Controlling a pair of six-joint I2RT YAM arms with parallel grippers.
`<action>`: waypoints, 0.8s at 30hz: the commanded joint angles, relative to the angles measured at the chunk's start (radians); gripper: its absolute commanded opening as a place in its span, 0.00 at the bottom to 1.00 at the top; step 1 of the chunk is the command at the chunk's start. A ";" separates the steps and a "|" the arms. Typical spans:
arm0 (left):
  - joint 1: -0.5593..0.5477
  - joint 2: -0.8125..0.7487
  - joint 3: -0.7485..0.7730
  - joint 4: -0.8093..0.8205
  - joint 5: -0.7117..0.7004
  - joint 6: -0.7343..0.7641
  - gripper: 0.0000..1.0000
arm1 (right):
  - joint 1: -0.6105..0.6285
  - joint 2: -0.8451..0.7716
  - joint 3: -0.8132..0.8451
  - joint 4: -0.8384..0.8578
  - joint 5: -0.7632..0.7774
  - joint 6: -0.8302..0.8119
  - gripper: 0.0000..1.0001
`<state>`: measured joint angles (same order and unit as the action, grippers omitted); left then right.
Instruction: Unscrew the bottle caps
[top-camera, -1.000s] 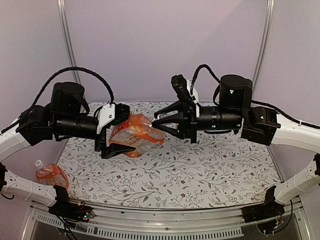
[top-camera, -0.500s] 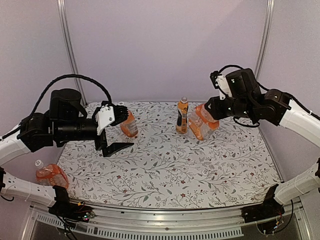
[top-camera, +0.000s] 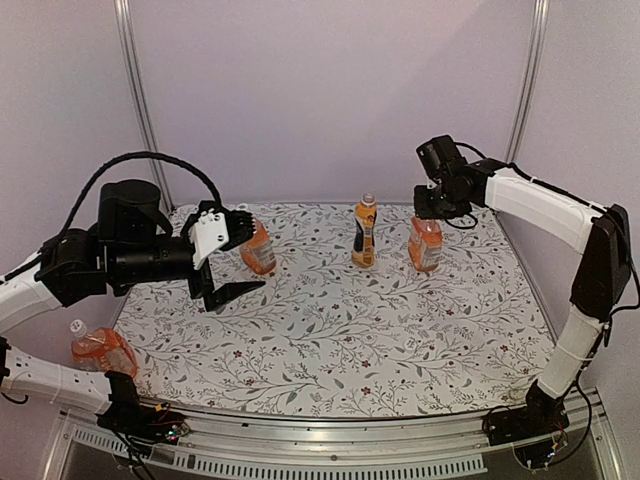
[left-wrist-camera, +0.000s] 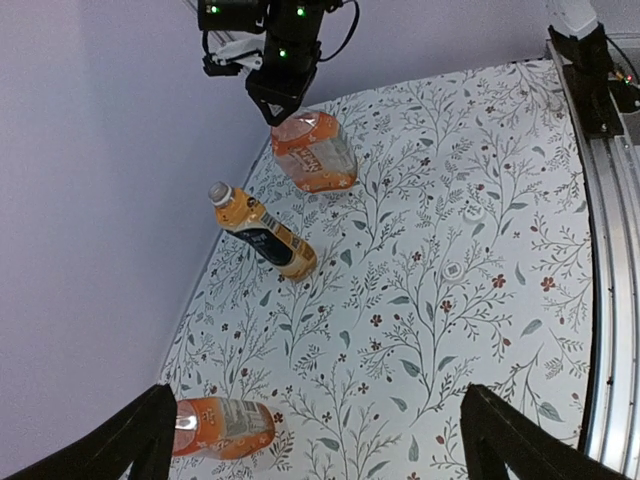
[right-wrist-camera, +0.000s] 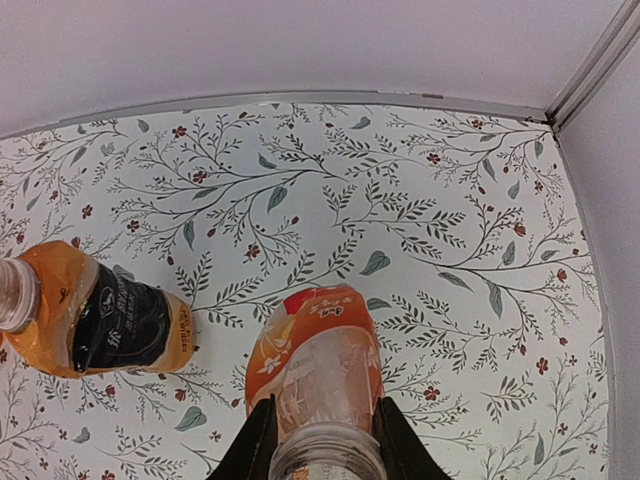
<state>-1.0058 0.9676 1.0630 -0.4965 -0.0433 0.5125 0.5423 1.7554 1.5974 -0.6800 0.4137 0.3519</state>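
My right gripper (top-camera: 428, 213) reaches down at the back right, its fingers (right-wrist-camera: 258, 440) shut on the bare neck of a squat orange bottle (right-wrist-camera: 320, 350) standing upright (top-camera: 425, 245). A taller dark-labelled bottle (top-camera: 365, 232) stands left of it with no cap. My left gripper (top-camera: 252, 252) is wide open and empty. Another squat bottle (top-camera: 258, 250) stands just beyond its far finger (left-wrist-camera: 130, 440); that bottle (left-wrist-camera: 220, 428) shows a clear neck. A loose white cap (left-wrist-camera: 474, 212) lies on the mat. A fourth bottle (top-camera: 100, 350), capped (top-camera: 77, 327), lies off the mat's left side.
The flowered mat (top-camera: 330, 340) covers the table. Purple walls with metal posts (top-camera: 140, 100) close in the back and sides. A second small round thing (left-wrist-camera: 453, 269), perhaps a cap, lies near the loose cap. The metal front rail (left-wrist-camera: 610, 250) runs along the near edge.
A second ago both grippers met on a bottle in mid-air. Now the left gripper is open beside a standing bottle. The right arm has swung to the back right and stood a squat bottle down.
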 joint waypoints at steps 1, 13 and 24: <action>0.013 -0.009 -0.014 0.014 -0.010 0.015 1.00 | -0.024 0.072 0.076 0.017 0.021 0.029 0.00; 0.013 -0.017 -0.021 0.015 -0.007 0.023 1.00 | -0.071 0.212 0.098 0.033 -0.020 0.092 0.00; 0.012 -0.018 -0.021 0.016 -0.002 0.024 1.00 | -0.074 0.218 0.131 -0.020 -0.044 0.082 0.64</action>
<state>-1.0050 0.9596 1.0534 -0.4908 -0.0429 0.5312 0.4709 1.9633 1.6947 -0.6586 0.3809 0.4332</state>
